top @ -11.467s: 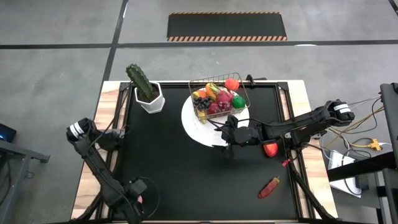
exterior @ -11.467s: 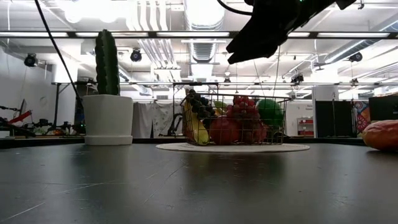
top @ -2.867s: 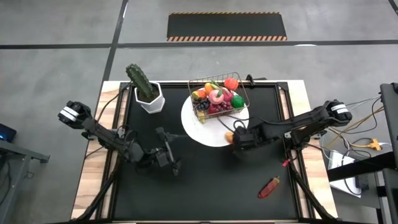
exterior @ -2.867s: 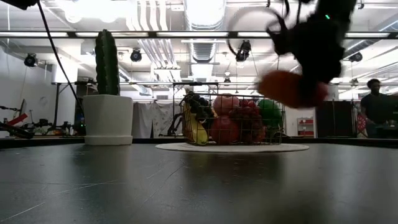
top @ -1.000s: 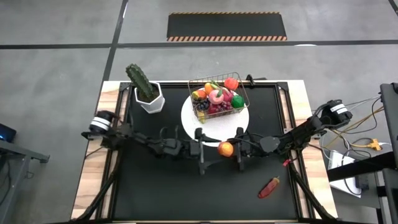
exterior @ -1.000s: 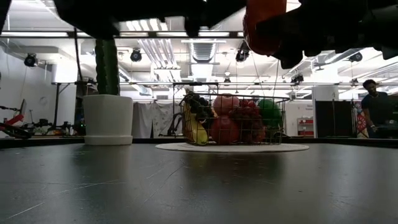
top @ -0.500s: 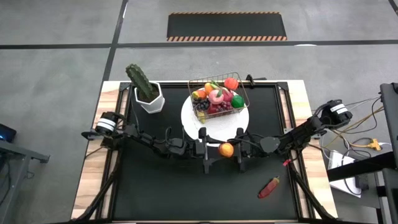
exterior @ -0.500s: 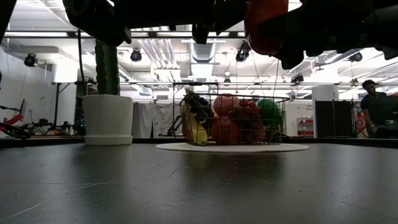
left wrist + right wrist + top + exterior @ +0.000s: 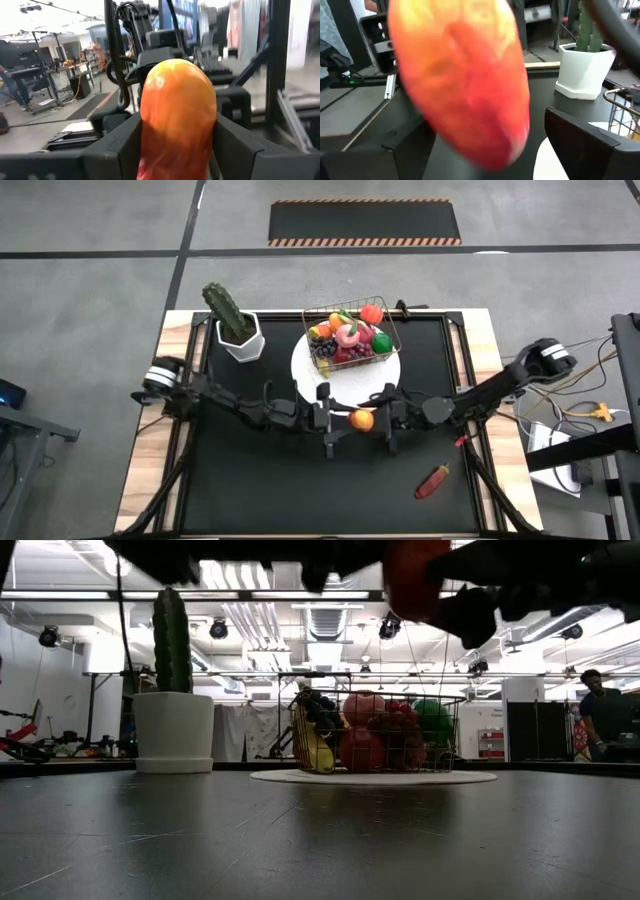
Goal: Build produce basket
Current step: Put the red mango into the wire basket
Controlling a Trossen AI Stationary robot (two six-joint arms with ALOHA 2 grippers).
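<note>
An orange-red toy fruit (image 9: 362, 420) hangs over the middle of the black table, between my two grippers, which face each other. My left gripper (image 9: 340, 421) comes from the table's left and is shut on the fruit (image 9: 177, 120). My right gripper (image 9: 378, 420) comes from the right and is open. Its fingers stand on either side of the fruit (image 9: 465, 80), with a gap showing beside one finger (image 9: 580, 137). The wire basket (image 9: 350, 338), full of produce, stands on a white plate (image 9: 310, 378). My left gripper pinches the fruit's two opposite sides (image 9: 150, 145) between its two fingers. The fingers (image 9: 122, 150) lie level and come from the table's left. The fruit is lifted clear of the table and stands up between the fingers.
A cactus in a white pot (image 9: 238, 330) stands at the far left. A long red piece (image 9: 433, 480) lies near the front right. The basket and plate (image 9: 375, 777) stand just beyond the grippers. A person (image 9: 600, 710) stands in the room behind.
My left gripper has gone toward the table's right edge, up to the fruit, and its fingers have come around it. The fruit has stayed above the middle of the table. My right gripper has drawn back a little toward the right.
</note>
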